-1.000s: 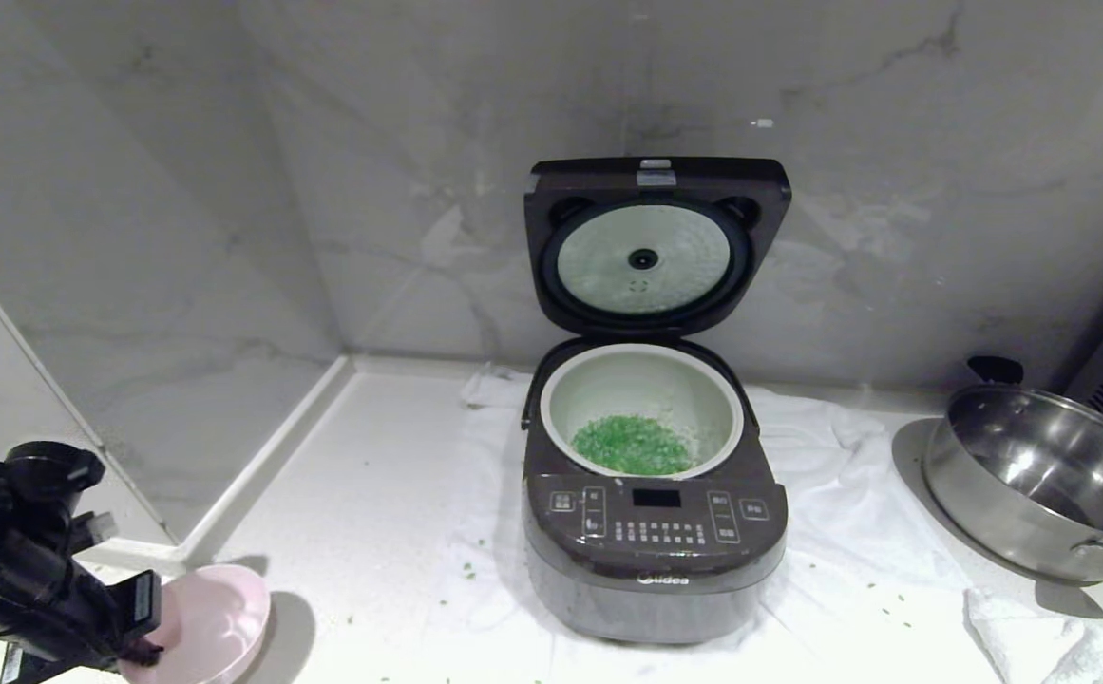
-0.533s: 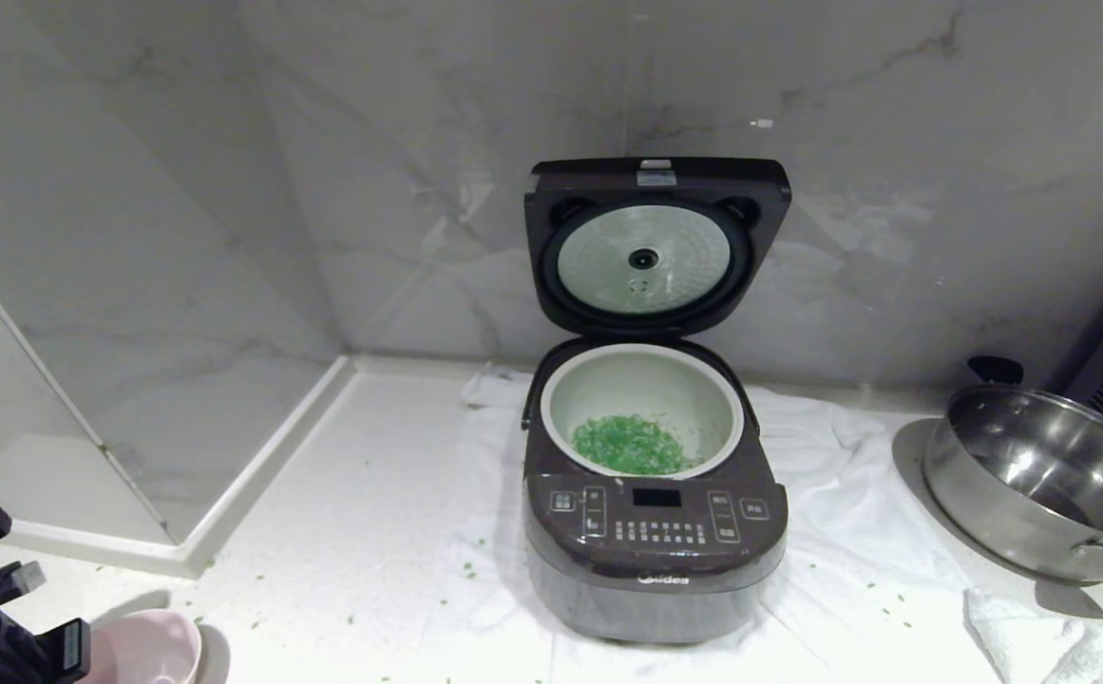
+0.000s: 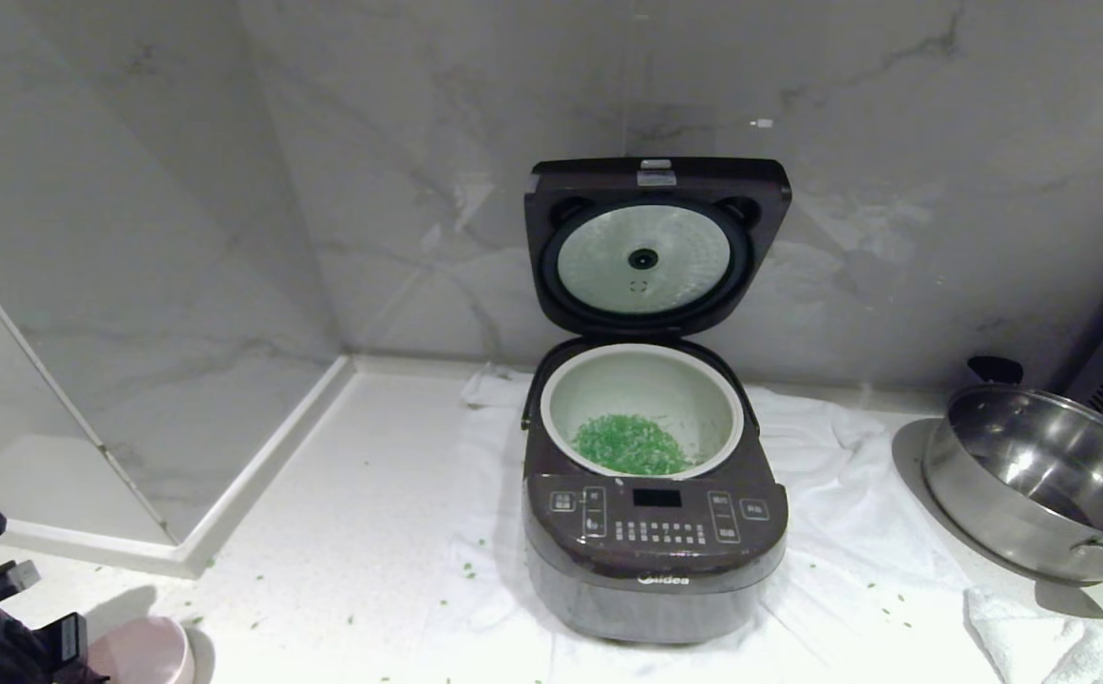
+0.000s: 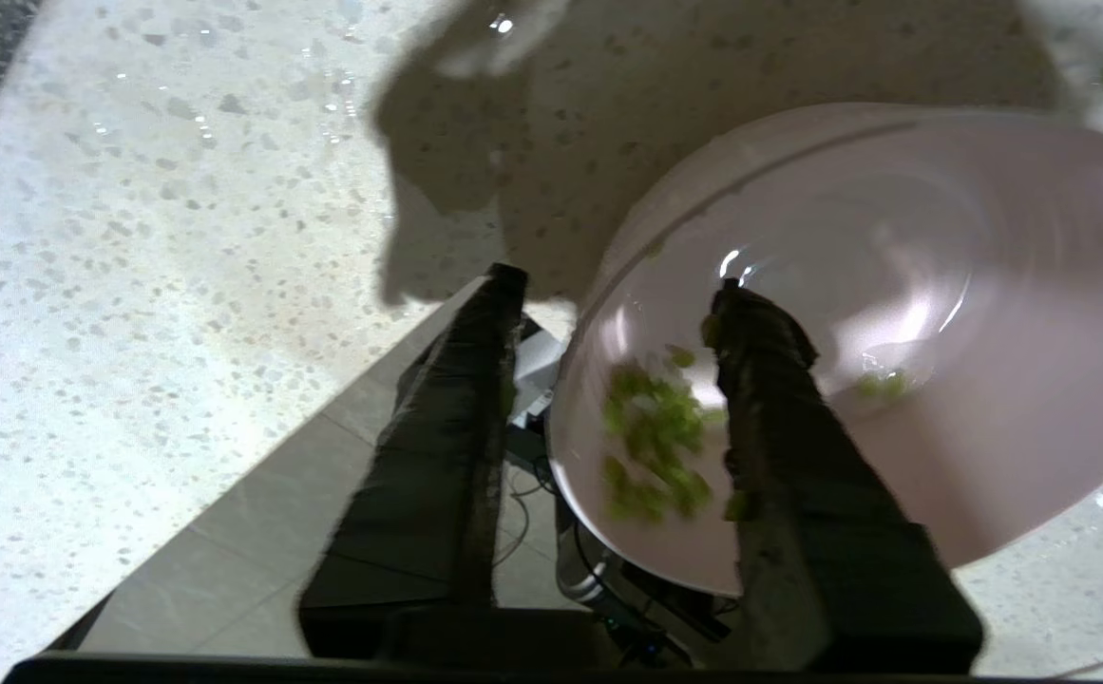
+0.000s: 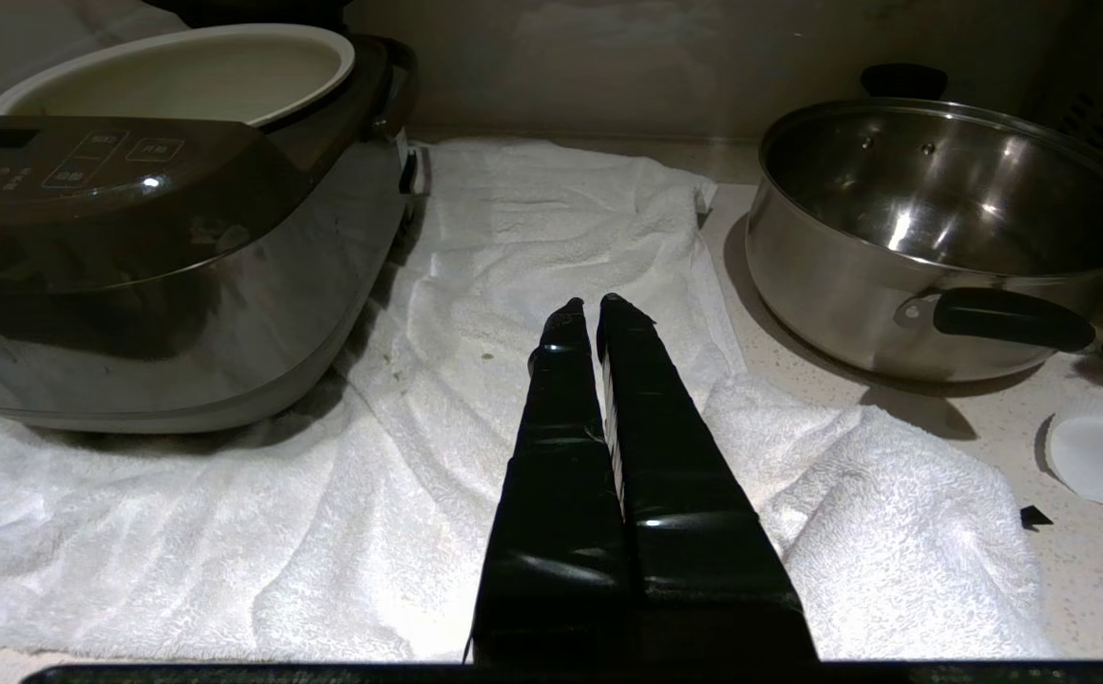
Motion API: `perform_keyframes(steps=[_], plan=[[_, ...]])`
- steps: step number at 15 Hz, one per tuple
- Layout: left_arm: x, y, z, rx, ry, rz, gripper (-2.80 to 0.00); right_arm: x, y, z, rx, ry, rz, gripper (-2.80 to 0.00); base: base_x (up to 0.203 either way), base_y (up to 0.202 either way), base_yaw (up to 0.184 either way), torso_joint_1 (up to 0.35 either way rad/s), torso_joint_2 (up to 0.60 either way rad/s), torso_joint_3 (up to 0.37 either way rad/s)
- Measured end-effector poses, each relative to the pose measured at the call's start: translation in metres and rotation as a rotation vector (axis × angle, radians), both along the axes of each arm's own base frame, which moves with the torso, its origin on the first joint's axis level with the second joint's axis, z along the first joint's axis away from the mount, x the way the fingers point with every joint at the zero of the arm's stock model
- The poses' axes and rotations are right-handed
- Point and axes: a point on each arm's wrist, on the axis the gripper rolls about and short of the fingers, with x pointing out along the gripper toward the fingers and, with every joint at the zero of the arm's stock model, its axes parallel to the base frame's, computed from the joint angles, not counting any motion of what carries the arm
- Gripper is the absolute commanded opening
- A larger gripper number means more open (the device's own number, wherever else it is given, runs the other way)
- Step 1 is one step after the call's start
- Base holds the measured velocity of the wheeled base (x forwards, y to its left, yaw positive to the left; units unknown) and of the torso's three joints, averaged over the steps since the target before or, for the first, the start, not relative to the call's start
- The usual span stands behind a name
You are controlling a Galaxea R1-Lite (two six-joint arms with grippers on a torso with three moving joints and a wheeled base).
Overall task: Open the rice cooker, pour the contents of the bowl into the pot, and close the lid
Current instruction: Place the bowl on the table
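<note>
Two fingers of the left claw (image 4: pixel 613 299) now stand apart astride the bowl (image 4: pixel 893 285) rim, releasing it; lid-closing remains.

A glossy dark plastic rice cooker (image 3: pixel 654 532) sits on rough white terry cloth (image 5: pixel 532 285). Its raised lid (image 3: pixel 656 247) carries a dull silvery metal plate. Right of the cooker stands a shiny steel pan (image 3: pixel 1036 484). The desk (image 4: pixel 133 237) is smooth speckled stone, and the pink bowl (image 4: pixel 893 285) looks glazed and glossy.
</note>
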Motion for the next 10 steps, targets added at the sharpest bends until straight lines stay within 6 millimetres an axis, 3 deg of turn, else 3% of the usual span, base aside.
perform_keyframes(steps=[4,10], plan=[[-0.001,-0.003,0.011,-0.028,-0.068,-0.010,0.00,0.000,0.000,0.000,0.000,0.000,-0.001,-2.80,0.000,0.000,0.000,0.000,0.00,0.000],[-0.016,-0.022,0.060,0.039,-0.215,-0.042,0.00,0.000,0.000,0.000,0.000,0.000,0.000,-2.80,0.000,0.000,0.000,0.000,0.00,0.000]])
